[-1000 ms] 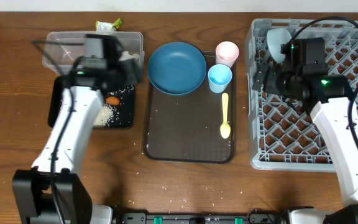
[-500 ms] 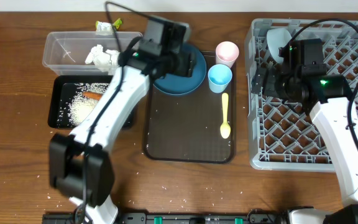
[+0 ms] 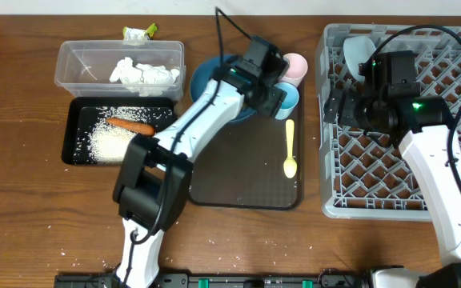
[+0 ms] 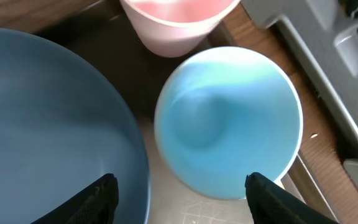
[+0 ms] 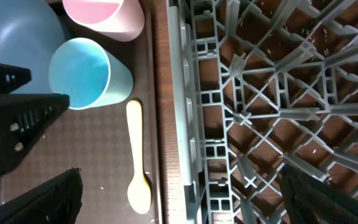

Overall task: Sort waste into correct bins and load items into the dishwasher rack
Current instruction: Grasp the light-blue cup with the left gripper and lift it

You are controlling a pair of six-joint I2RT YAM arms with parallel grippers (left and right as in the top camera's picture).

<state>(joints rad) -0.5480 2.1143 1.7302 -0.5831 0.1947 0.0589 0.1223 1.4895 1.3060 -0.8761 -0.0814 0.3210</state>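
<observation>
Since the waste sits at the far left, notes begin there. Clear tub (image 3: 78, 58) holds the crumpled tissues (image 3: 142, 72). Green-yellow wrapper (image 3: 139, 33) lies on the table just behind it, not binned. Black tray (image 3: 77, 132) in front carries the rice (image 3: 109, 144) and the carrot (image 3: 131, 126), so dry and food waste look kept apart.

On the brown serving tray (image 3: 242, 180): blue plate (image 4: 48, 124), flat, partly under the left arm. Left gripper (image 4: 180, 182) hangs over the light blue cup (image 4: 229, 118), fingers apart on either side of its near rim, clamped on nothing; likely lined up to take that cup. Pink cup (image 4: 176, 22) stands just behind it, close by. Yellow spoon (image 3: 290, 148) lies lengthwise near the tray's right edge.

Dishwasher rack (image 3: 454, 120) stands far right, with the pale bowl (image 3: 356, 52) propped in its back-left corner. Right gripper (image 5: 185, 199) hovers above the rack's left rim, fingers wide apart, empty, probably waiting clear of the other arm.
</observation>
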